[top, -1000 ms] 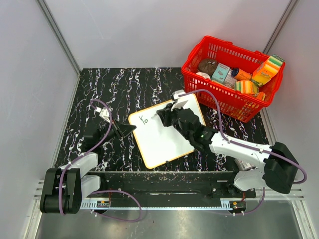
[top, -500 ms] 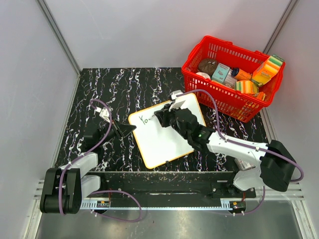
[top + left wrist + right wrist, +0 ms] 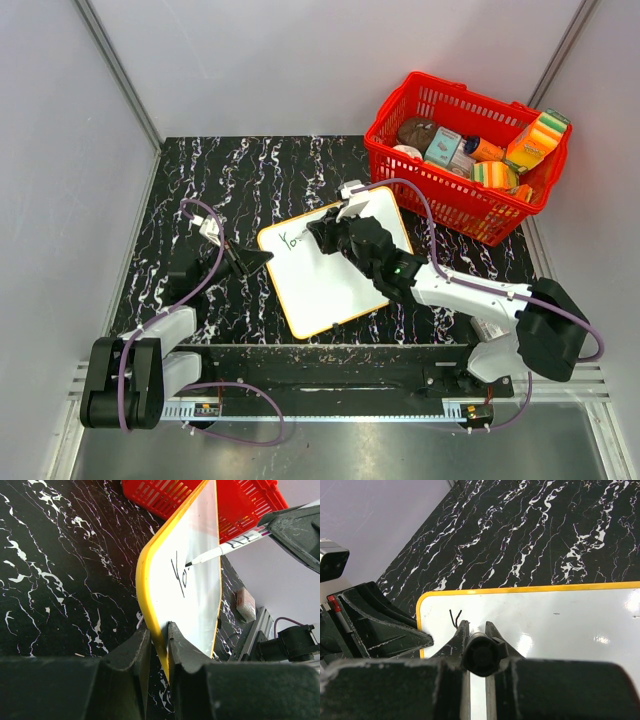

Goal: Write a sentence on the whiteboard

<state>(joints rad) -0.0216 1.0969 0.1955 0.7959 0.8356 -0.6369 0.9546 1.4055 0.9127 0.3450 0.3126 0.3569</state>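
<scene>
Looking from above, you find the whiteboard [image 3: 330,285] near the middle of the bench [image 3: 250,170], turned at an angle. It is a smooth, glossy white rectangle with rounded corners and a thin orange-yellow rim. Your left tool [image 3: 262,258] pinches that rim at the left corner, its dark fingers parted only by the thickness of the edge. Your right tool [image 3: 318,232] is clamped tight on a marker [image 3: 230,547], a slim white barrel with printed lettering. The marker's dark tip touches the whiteboard just right of black strokes reading "Yo" [image 3: 180,572].

The bench is black with white marble-like veins. A red basket [image 3: 455,205] of open plastic lattice sits at the far right, near the whiteboard's far corner. It holds striped sponges, small boxes and a brown lump. From above, the right arm lies across the whiteboard's right side and hides part of it.
</scene>
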